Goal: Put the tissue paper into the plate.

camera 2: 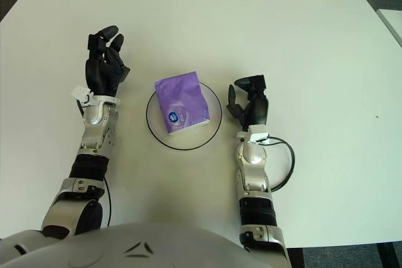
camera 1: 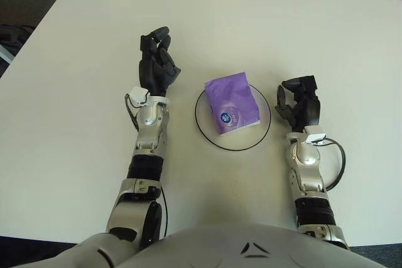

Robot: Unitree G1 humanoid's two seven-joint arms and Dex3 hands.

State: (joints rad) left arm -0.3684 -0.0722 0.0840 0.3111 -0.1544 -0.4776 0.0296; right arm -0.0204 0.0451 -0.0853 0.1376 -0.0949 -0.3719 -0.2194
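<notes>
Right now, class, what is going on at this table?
A humanoid robot faces a white table. A purple tissue pack already lies in the white plate with the dark rim, between the two hands. Neither hand holds anything. The left hand shows to the left of the plate and the right hand just to its right, both with relaxed fingers and clear of the pack. By how things lie, the placing looks done.

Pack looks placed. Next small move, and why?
Probably none on the tissue pack: it already lies in the plate, one corner over the far rim. Both hands hold nothing, the left hand left of the plate, the right hand right of it. I'd draw the left hand back a little.
</notes>
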